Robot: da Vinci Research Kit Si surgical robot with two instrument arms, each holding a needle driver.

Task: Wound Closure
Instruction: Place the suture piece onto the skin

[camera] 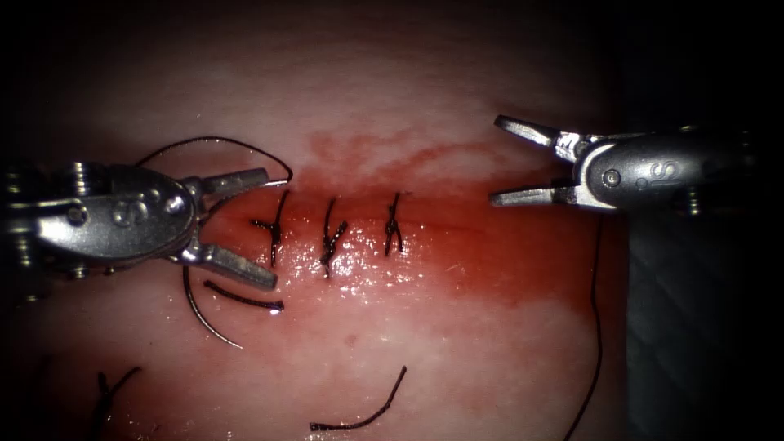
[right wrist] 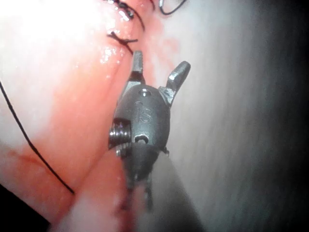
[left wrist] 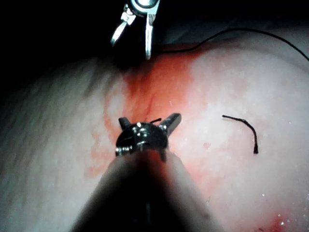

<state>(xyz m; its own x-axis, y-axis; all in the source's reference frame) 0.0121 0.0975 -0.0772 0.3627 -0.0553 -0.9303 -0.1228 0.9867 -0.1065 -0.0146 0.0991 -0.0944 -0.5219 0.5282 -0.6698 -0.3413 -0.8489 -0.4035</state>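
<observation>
Left gripper [camera: 269, 227] stands at the left end of the cut [camera: 457, 233], jaws spread wide, nothing held. Right gripper [camera: 498, 159] hangs off the right end, jaws also wide and empty; the right wrist view confirms the gap between its jaws.

Three stitches [camera: 333, 237] cross the cut on the tissue [camera: 457, 343]; red fluid [camera: 482, 261] pools along and below them.

Needle [camera: 204, 314]: thin curved wire lying flat on the tissue below the left gripper, left of the stitches, not in the tissue as far as I can tell. Thread [camera: 212, 143] loops above the left gripper, one end near its upper jaw; a second run of thread [camera: 596, 327] trails down the right side. Cut ends [camera: 363, 416] lie loose lower down.

Judgement: any regrasp of the needle should take it back from the tip, perpendicular to the jaws, without snagging the loop or the loose ends.
</observation>
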